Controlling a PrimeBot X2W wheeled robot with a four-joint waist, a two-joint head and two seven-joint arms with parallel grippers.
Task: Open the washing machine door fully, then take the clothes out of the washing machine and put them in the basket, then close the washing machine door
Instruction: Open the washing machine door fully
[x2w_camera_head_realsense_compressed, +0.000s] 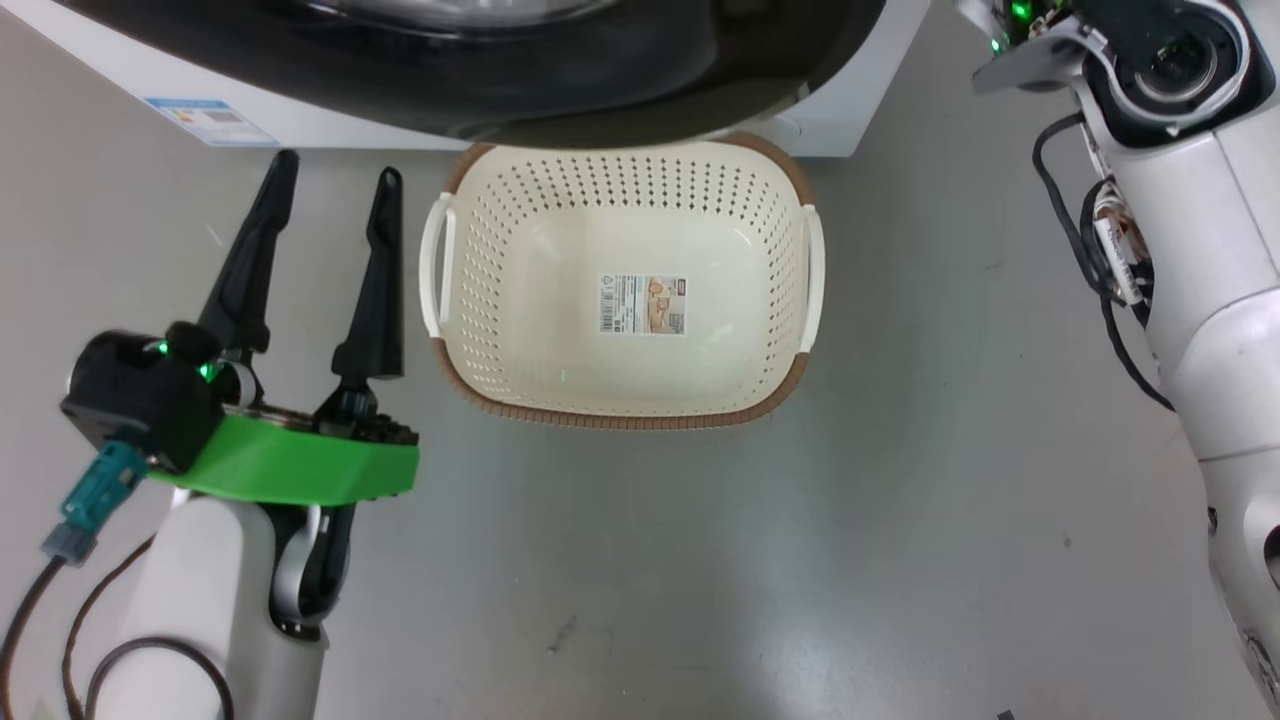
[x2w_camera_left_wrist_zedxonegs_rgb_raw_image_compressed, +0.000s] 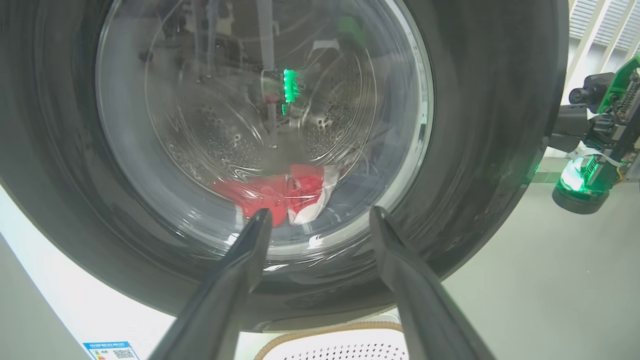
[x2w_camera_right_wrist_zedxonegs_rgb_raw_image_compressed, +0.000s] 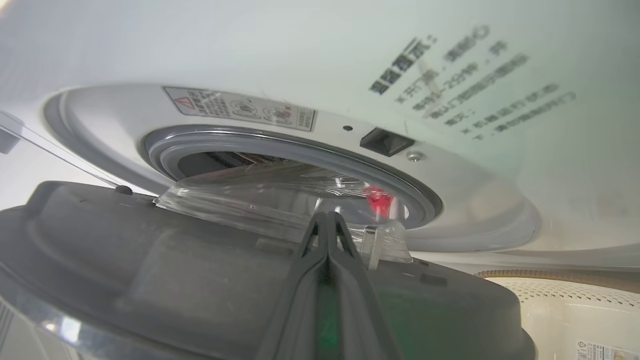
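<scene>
Left jaws apart, right jaws together at the slightly open washing machine door (x2w_camera_left_wrist_zedxonegs_rgb_raw_image_compressed: 490, 150).
My left jaws stand apart, holding nothing, over the floor (x2w_camera_head_realsense_compressed: 700, 560) just left of the basket (x2w_camera_head_realsense_compressed: 620, 415), aimed at the door's glass. My right jaws are pressed together along the door's inner side, where it stands off the grey ring (x2w_camera_right_wrist_zedxonegs_rgb_raw_image_compressed: 280, 142) of the washing machine (x2w_camera_right_wrist_zedxonegs_rgb_raw_image_compressed: 250, 40). The clothes (x2w_camera_left_wrist_zedxonegs_rgb_raw_image_compressed: 280, 192) lie in the drum (x2w_camera_left_wrist_zedxonegs_rgb_raw_image_compressed: 215, 135) behind the glass; the basket sits against the machine's foot.
</scene>
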